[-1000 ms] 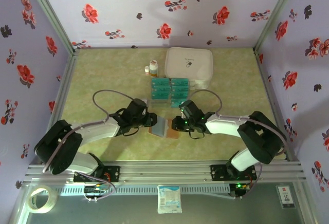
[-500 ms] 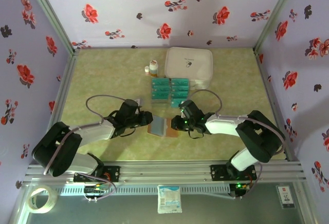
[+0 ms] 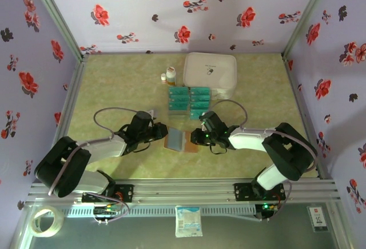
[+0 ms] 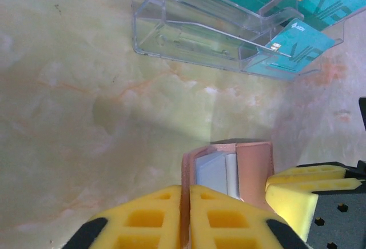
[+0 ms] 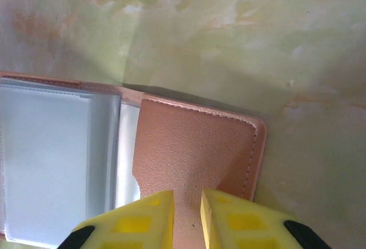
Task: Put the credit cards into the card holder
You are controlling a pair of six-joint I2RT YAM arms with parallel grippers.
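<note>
The card holder (image 3: 178, 141) lay open on the green marbled desk (image 3: 114, 89), near the middle and toward the front edge, its pale blue-grey inside facing up.

The left claw (image 3: 163, 133) sat at the holder's nine o'clock side. In the left wrist view this claw (image 4: 186, 203) was closed, its yellow fingers (image 4: 148, 217) pressed together on the thin reddish-brown edge of the card holder (image 4: 251, 166), whose pale pockets showed just beyond.

The right claw (image 3: 197, 137) met the holder from three o'clock. In the right wrist view this claw (image 5: 187, 203) was nearly closed, its fingers a little apart over the brown outer flap of the card holder (image 5: 194, 146). The pale pockets lay at nine o'clock of that flap.

The credit cards (image 3: 190, 99) stood in a clear tray (image 3: 220, 95) at twelve o'clock from the holder, apart from it. The left wrist view showed teal credit cards (image 4: 297, 37) slotted in the compartments of the clear tray (image 4: 171, 37).

A large white case (image 3: 210, 70) lay at one o'clock of the tray, just behind it, and two small bottles (image 3: 170, 75) stood at eleven o'clock.
</note>
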